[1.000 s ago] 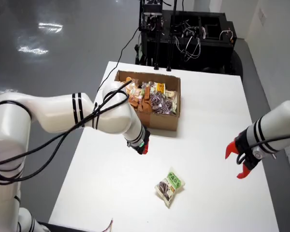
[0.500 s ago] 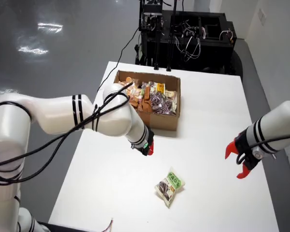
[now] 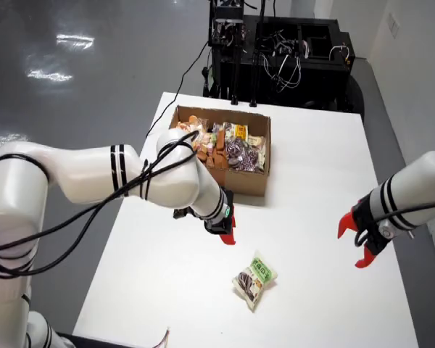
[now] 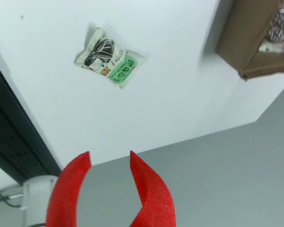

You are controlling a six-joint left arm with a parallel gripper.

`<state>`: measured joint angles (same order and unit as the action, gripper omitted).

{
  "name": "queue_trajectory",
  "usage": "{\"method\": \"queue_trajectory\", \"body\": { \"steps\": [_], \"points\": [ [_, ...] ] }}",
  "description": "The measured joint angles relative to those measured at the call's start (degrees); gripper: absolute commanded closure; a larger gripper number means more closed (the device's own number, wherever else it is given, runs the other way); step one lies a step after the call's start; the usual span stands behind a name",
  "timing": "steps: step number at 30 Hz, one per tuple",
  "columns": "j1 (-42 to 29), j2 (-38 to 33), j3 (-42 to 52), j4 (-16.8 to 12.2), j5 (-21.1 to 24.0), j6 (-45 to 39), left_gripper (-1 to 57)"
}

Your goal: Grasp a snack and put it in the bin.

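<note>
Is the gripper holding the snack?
No, the gripper hangs apart from the snack, which lies on the table.

Snack packet (image 3: pixel 254 279): white and green with dark seed print. Box (image 3: pixel 241 180): brown cardboard. Table (image 3: pixel 167 275) white; gripper (image 3: pixel 228 233) fingers red.

The view from above looked down at a slant over the whole worktop (image 3: pixel 312 167), taking in both arms. The view that rode on a tool looked across the same worktop (image 4: pixel 61 94) from closer. Both views shared the snack (image 3: pixel 254 278) (image 4: pixel 110 57) and the box (image 3: pixel 235 174) (image 4: pixel 248 42).
</note>
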<state>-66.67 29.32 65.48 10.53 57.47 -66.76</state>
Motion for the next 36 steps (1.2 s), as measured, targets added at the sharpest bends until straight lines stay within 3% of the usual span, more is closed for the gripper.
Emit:
{"method": "queue_trajectory", "body": {
  "steps": [5, 10, 19, 28, 36],
  "points": [
    [-0.24, 2.39, -2.19, 0.34, 0.35, -8.82, 24.2],
    [-0.86, 7.81, -7.87, 0.65, 1.97, -15.48, 19.0],
    [-1.41, 18.52, -18.00, 0.92, 6.34, -23.60, 17.4],
    [-0.69, 26.29, -22.71, 0.79, 9.88, -23.69, 17.9],
    [0.22, 40.12, -38.95, 0.80, 12.16, -23.48, 16.9]
  ]
}}
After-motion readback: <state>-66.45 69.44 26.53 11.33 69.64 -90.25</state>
